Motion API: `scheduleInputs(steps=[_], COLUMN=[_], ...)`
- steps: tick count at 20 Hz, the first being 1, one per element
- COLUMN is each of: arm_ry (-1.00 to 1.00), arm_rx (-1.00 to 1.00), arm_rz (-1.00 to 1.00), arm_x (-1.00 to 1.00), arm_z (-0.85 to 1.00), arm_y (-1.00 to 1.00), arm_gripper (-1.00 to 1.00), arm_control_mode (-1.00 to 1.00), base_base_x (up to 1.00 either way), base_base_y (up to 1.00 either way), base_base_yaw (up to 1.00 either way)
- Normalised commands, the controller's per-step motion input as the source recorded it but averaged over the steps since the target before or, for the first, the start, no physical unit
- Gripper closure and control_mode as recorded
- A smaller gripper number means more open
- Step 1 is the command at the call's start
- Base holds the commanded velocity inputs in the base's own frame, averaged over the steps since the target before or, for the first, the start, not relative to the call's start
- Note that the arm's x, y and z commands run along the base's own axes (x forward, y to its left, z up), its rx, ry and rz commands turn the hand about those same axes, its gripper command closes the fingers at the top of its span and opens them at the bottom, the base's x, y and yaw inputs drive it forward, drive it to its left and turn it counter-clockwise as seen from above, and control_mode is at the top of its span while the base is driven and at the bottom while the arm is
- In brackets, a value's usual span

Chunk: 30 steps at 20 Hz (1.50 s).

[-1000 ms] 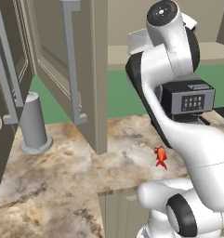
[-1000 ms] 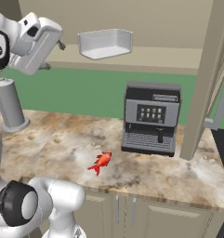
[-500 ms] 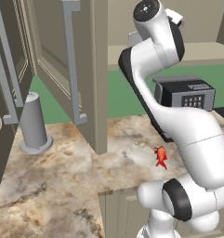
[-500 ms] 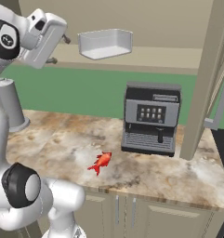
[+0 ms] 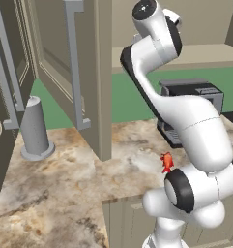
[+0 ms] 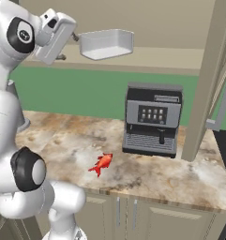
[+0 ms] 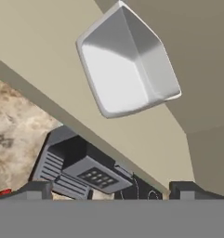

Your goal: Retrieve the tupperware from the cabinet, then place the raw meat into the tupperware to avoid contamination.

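While the tupperware (image 6: 107,43) sits on the cabinet (image 5: 84,63) shelf, the claw (image 7: 108,188), spread wide and empty, faces it; next, likely close in and grip. Raw meat (image 6: 101,163) waits on the tabletop (image 6: 152,176).

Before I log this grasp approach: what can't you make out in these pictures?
- Gripper: right base view, depth too unclear to judge touch with the tupperware.
- Raw meat: left base view, arm partly covers it.
- Coffee machine: left base view, arm hides much.
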Motion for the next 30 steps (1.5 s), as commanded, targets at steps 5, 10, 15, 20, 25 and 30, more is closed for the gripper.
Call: scheduleInputs(steps=[5,10,15,20,25,30], arm_ry=[0.04,0.04,0.05,0.01,0.00,0.00], arm_rx=[0.00,0.00,0.00,0.00,0.00,0.00], arm_rz=[0.00,0.00,0.00,0.00,0.00,0.00], arm_x=[0.68,0.52,0.43,0.38,0.36,0.24], arm_z=[0.00,0.04,0.02,0.00,0.00,0.00], arm_y=[-0.04,-0.01,0.00,0.00,0.00,0.00], arm_gripper=[-1.00,-1.00,-1.00,-1.00,-1.00,-1.00], arm_control_mode=[-1.00,-1.00,-1.00,-1.00,-1.00,-1.00], base_base_x=[0.00,0.00,0.00,0.00,0.00,0.00], base_base_y=[0.00,0.00,0.00,0.00,0.00,0.00], base_base_yaw=[0.00,0.00,0.00,0.00,0.00,0.00])
